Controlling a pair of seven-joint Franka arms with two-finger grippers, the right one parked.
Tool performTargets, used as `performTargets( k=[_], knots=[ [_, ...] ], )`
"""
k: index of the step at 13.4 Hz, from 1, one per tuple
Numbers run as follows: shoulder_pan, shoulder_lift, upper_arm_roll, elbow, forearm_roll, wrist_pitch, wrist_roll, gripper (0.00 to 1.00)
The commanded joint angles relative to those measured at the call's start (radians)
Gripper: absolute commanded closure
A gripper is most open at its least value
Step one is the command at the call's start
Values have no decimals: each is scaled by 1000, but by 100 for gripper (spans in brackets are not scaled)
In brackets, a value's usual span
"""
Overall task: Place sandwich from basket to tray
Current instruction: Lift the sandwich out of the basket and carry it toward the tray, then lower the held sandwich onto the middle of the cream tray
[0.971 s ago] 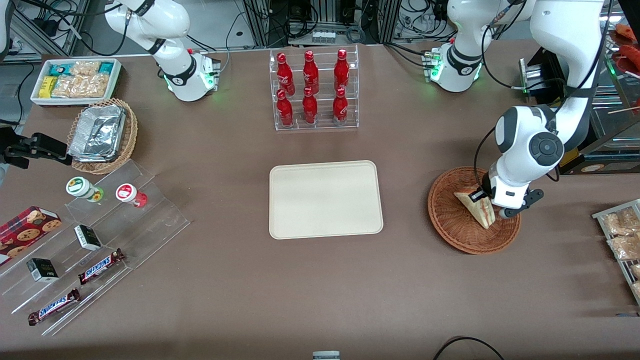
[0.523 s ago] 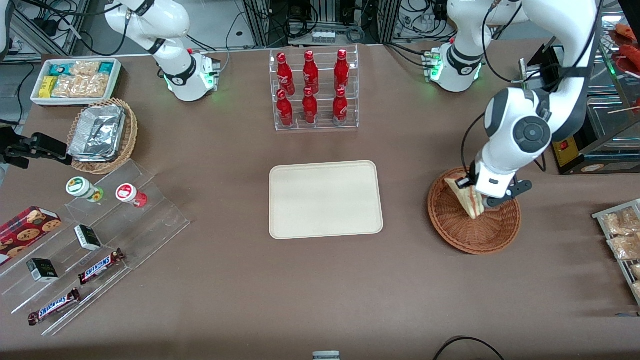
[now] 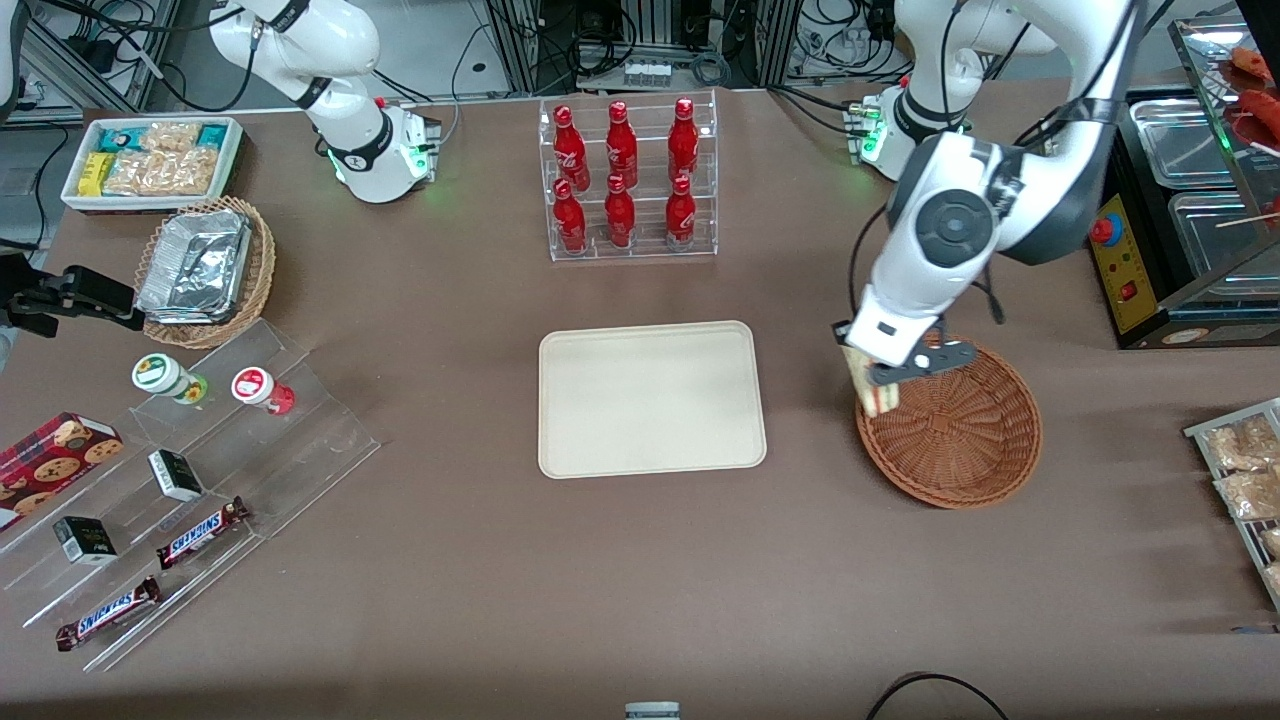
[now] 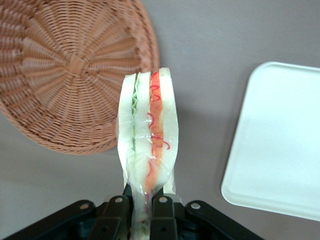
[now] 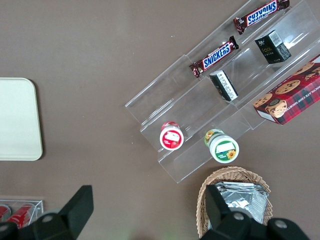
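Observation:
My left gripper [image 3: 880, 385] is shut on the sandwich [image 3: 873, 392], a pale bread wedge with a red and green filling stripe, and holds it in the air over the rim of the reddish-brown wicker basket [image 3: 955, 435], on the side toward the tray. The left wrist view shows the sandwich [image 4: 148, 135] pinched between the black fingers [image 4: 163, 216], the gripper [image 4: 146, 212] above the table between the basket [image 4: 65, 75] and the tray [image 4: 280, 145]. The cream-beige tray [image 3: 650, 398] lies flat at the table's middle, with nothing on it. The basket holds nothing else.
A clear rack of red bottles [image 3: 625, 180] stands farther from the front camera than the tray. Packets on a rack [image 3: 1245, 470] lie at the working arm's end. A tan basket of foil containers [image 3: 205, 270], a white snack bin [image 3: 150, 160] and clear steps with snacks [image 3: 190, 480] lie toward the parked arm's end.
My left gripper has lifted the sandwich out of the basket and carried it toward the tray, from the basket's middle to above its rim. The basket now holds nothing.

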Motion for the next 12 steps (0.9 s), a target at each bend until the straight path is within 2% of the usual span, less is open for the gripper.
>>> performTargets(
  k=[1, 9, 12],
  knots=[
    [-69, 84, 11, 106, -4, -22, -6, 100],
    [-213, 354, 11, 407, -24, -22, -15, 100],
    [-274, 458, 11, 517, -33, -22, -107, 100]
  ],
)
